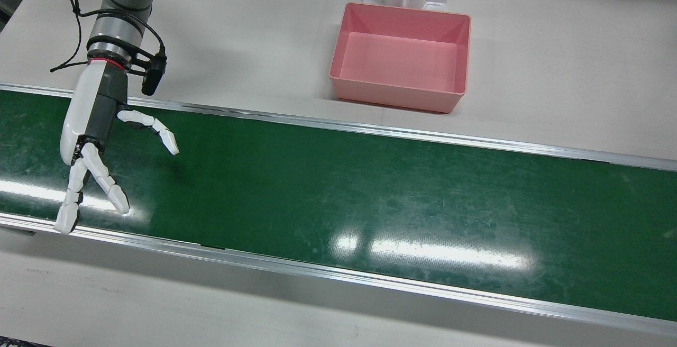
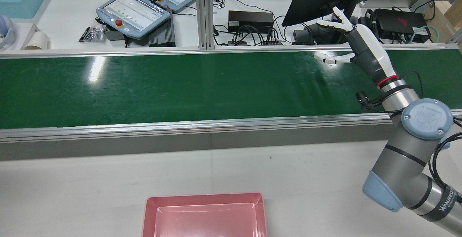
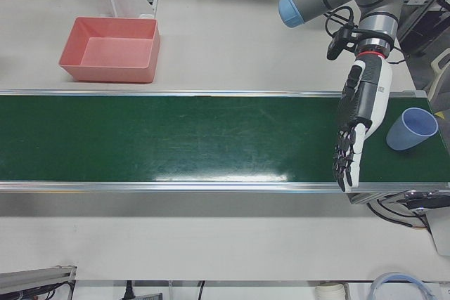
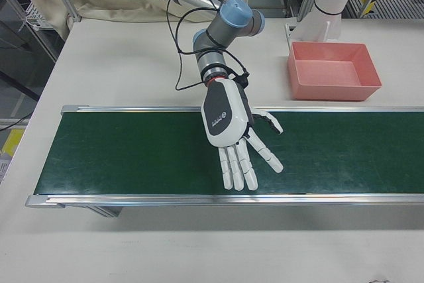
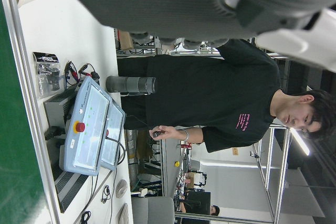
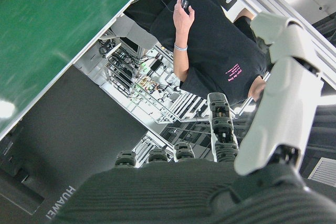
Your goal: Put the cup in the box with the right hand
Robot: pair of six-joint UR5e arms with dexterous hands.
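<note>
- Cup: pale blue, upright on the green belt at its far end in the left-front view, just beside the left hand, at its 3 o'clock, untouched.
- Right hand: fingers spread apart, holding nothing, above the belt.
- Box: pink, on the white worktop.
- Left hand: barely seen in its own camera; fingers' state cannot be told.

"HUAWEI" stands on the monitor; "UR" on the arm's joint cap.
</note>
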